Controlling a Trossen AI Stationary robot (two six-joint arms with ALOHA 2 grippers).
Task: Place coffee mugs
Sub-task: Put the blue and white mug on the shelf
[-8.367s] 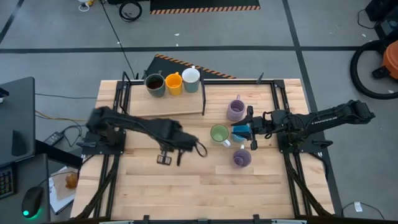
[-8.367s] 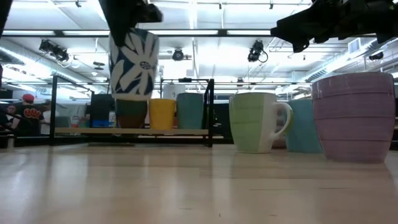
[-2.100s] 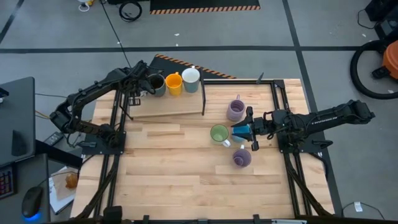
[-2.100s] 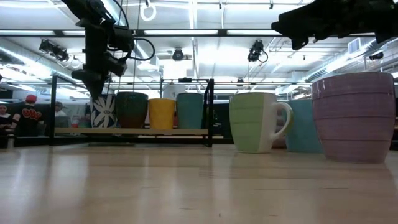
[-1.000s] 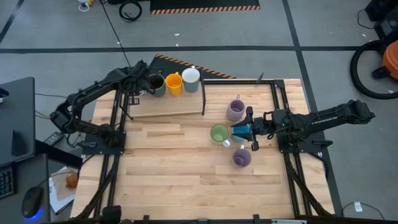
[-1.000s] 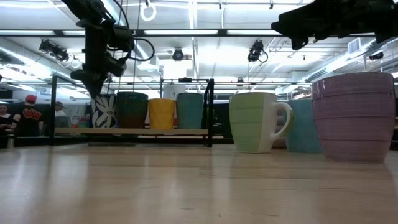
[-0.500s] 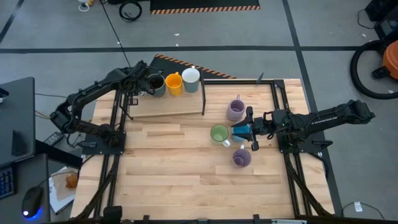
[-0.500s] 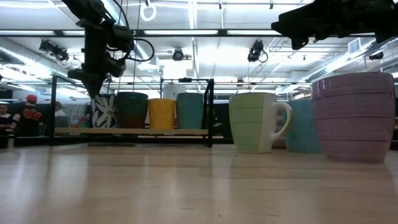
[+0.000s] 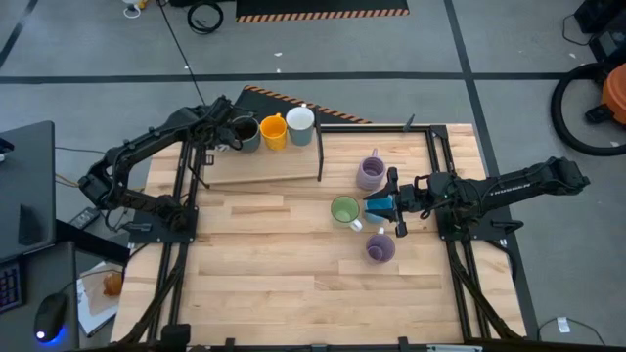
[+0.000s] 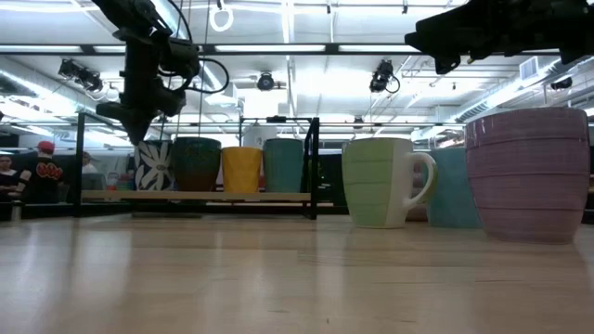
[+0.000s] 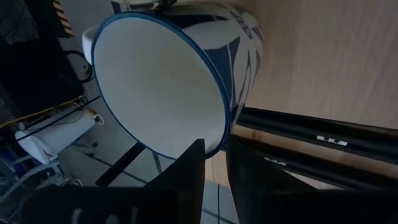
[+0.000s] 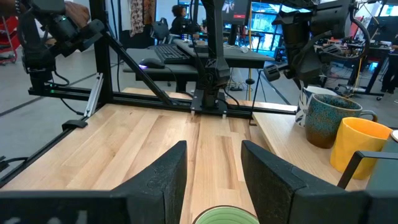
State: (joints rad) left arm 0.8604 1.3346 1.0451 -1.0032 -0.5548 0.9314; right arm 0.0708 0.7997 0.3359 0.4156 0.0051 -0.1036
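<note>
- From above, your left gripper (image 9: 217, 130) sits at the upper left of the frame, over the left end of the raised wooden shelf (image 9: 264, 166). To its right along the shelf's back edge stand a dark mug (image 9: 244, 132), an orange mug (image 9: 273, 130) and a white mug (image 9: 300, 121). Your right gripper (image 9: 388, 207) is right of centre, above the blue mug (image 9: 378, 207), with the green mug (image 9: 344, 210) just left of it, one lavender mug (image 9: 371, 173) above and another lavender mug (image 9: 380, 247) below.
- From table height, the left gripper (image 10: 139, 116) hangs at the upper left just above a white mug with a blue leaf pattern (image 10: 154, 165), which stands on the shelf beside the dark mug (image 10: 196, 163). People (image 10: 37, 172) show at the far left, behind the table.
- In your left wrist view, the patterned mug (image 11: 186, 74) fills the upper half, its rim between the two dark fingers (image 11: 186, 171); they are slightly spread, and you cannot tell whether they touch it.
- In your right wrist view, the fingers (image 12: 171, 174) stand spread apart, holding nothing, with the green mug's rim (image 12: 225, 217) at the bottom edge between them.
</note>
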